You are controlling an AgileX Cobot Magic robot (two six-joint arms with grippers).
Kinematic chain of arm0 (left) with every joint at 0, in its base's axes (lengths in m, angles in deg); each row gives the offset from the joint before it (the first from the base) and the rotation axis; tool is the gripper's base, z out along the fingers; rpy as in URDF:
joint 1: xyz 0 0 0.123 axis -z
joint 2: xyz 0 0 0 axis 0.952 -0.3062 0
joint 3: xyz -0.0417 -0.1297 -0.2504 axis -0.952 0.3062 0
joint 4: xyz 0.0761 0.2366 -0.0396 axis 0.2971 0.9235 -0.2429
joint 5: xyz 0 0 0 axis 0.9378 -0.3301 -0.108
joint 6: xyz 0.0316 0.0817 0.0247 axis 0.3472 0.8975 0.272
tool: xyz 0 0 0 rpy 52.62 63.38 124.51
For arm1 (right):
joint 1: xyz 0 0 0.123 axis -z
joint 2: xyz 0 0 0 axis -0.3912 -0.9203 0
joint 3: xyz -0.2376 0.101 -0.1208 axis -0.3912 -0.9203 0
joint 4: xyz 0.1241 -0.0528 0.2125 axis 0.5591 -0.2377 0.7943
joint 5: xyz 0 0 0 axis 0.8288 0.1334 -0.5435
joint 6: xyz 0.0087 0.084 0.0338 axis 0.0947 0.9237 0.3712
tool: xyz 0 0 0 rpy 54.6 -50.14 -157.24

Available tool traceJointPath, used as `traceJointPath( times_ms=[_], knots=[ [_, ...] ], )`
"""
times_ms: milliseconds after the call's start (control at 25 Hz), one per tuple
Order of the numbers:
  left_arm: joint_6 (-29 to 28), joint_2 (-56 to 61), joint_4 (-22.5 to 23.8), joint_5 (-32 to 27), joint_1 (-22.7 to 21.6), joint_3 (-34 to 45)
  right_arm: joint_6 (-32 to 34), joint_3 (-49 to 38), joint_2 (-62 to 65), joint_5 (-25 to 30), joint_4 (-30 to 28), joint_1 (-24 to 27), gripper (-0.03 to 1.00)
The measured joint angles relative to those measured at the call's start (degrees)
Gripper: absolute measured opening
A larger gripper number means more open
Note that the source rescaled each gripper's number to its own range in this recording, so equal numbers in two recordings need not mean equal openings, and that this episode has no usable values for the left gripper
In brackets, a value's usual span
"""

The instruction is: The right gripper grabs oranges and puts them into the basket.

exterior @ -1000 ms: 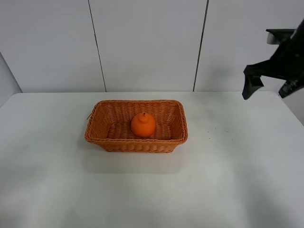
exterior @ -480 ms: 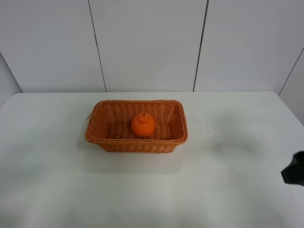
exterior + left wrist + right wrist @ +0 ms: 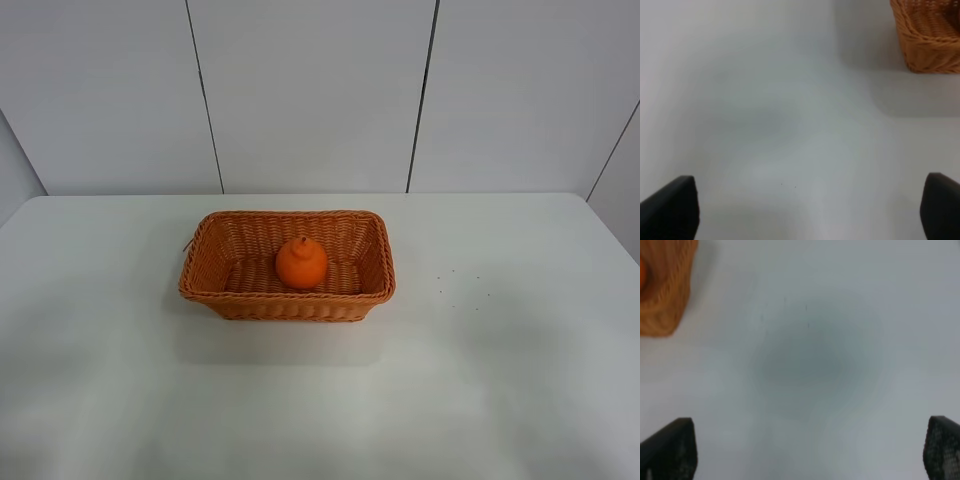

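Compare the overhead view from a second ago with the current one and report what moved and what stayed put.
The right arm pulled out of the overhead view: from high at the right edge, down to the lower right corner, then gone. Nothing was grasped or released in that time. The orange stayed in the basket, and neither shifted on the table. In the wrist views both end effectors, left and right, are open.

A white table (image 3: 520,380) filled the scene, its bare surface lying beneath and between both sets of jaws. A few tiny dark specks (image 3: 455,282) dotted it. Behind stood a pale panelled wall (image 3: 310,90) with dark vertical seams.
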Motion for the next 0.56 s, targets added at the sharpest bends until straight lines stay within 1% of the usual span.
traceJointPath(
  times_ms=[160,560],
  knots=[
    [0.0,0.0,0.0,0.0,0.0,0.0,-0.1,0.0,5.0,0.0,-0.1,0.0,1.0],
    [0.0,0.0,0.0,0.0,0.0,0.0,-0.1,0.0,5.1,0.0,-0.2,0.0,1.0]
  ],
)
